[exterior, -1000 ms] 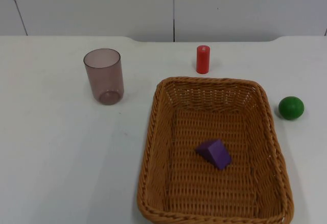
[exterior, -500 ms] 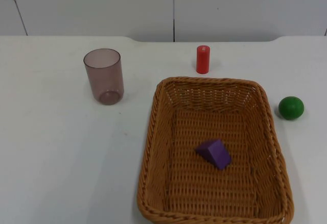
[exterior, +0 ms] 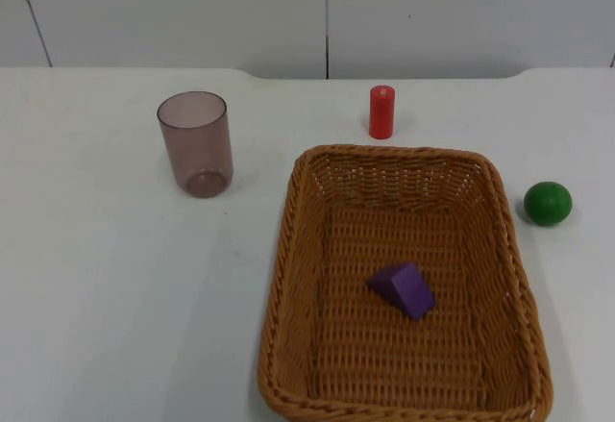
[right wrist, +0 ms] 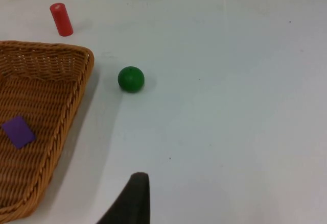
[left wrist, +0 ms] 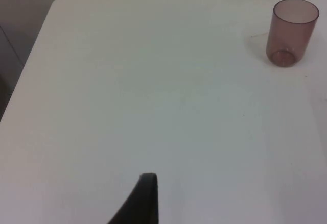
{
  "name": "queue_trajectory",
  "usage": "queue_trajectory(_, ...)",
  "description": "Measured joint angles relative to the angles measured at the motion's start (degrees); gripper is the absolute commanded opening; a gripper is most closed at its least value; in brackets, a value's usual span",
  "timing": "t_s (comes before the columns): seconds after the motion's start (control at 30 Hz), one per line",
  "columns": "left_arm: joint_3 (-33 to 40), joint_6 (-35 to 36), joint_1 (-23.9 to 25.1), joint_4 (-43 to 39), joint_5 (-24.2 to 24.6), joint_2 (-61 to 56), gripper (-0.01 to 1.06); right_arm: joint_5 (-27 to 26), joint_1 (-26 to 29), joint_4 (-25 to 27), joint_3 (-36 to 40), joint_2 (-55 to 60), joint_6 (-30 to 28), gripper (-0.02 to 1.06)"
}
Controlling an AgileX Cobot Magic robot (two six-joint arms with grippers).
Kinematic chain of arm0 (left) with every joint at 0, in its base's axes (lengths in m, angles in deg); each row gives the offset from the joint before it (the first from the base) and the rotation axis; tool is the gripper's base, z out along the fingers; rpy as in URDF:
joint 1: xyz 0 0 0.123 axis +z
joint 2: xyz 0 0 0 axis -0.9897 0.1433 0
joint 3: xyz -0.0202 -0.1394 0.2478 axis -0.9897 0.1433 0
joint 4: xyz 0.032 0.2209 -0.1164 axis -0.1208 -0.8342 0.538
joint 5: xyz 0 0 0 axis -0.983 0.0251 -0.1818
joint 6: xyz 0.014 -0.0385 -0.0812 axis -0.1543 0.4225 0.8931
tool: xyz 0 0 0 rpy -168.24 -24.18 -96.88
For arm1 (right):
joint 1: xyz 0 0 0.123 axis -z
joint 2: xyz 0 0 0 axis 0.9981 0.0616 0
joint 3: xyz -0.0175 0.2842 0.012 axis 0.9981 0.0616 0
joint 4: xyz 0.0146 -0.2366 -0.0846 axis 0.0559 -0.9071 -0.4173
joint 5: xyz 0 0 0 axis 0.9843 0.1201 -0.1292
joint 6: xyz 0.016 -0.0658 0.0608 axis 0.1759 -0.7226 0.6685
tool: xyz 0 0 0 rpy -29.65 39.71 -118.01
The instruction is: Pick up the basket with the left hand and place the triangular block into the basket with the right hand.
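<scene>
A brown wicker basket stands on the white table, right of the middle and toward the front edge. A purple triangular block lies on the basket's floor; the right wrist view catches the same block inside the basket's rim. My left gripper hovers over bare table well to the left of the cup, and that arm waits. My right gripper hangs above the table to the right of the basket, holding nothing that I can see.
A translucent brown cup stands upright at the left of the basket. A red cylinder stands behind the basket. A green ball rests just right of the basket. The table's left half is otherwise bare.
</scene>
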Motion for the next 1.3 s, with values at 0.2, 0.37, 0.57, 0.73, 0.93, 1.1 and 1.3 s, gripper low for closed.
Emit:
queue_trajectory(0.2, 0.0, 0.0, 0.0, 0.0, 0.0, 0.0, 1.05, 0.0, 0.0, 0.0, 0.0, 0.0, 0.0, 1.05)
queue_trajectory(0.37, 0.0, 0.0, 0.0, 0.0, 0.0, 0.0, 1.05, 0.0, 0.0, 0.0, 0.0, 0.0, 0.0, 1.05)
queue_trajectory(0.57, 0.0, 0.0, 0.0, 0.0, 0.0, 0.0, 1.05, 0.0, 0.0, 0.0, 0.0, 0.0, 0.0, 1.05)
queue_trajectory(0.73, 0.0, 0.0, 0.0, 0.0, 0.0, 0.0, 1.05, 0.0, 0.0, 0.0, 0.0, 0.0, 0.0, 1.05)
queue_trajectory(0.93, 0.0, 0.0, 0.0, 0.0, 0.0, 0.0, 1.05, 0.0, 0.0, 0.0, 0.0, 0.0, 0.0, 1.05)
queue_trajectory(1.1, 0.0, 0.0, 0.0, 0.0, 0.0, 0.0, 1.05, 0.0, 0.0, 0.0, 0.0, 0.0, 0.0, 1.05)
queue_trajectory(1.3, 0.0, 0.0, 0.0, 0.0, 0.0, 0.0, 1.05, 0.0, 0.0, 0.0, 0.0, 0.0, 0.0, 1.05)
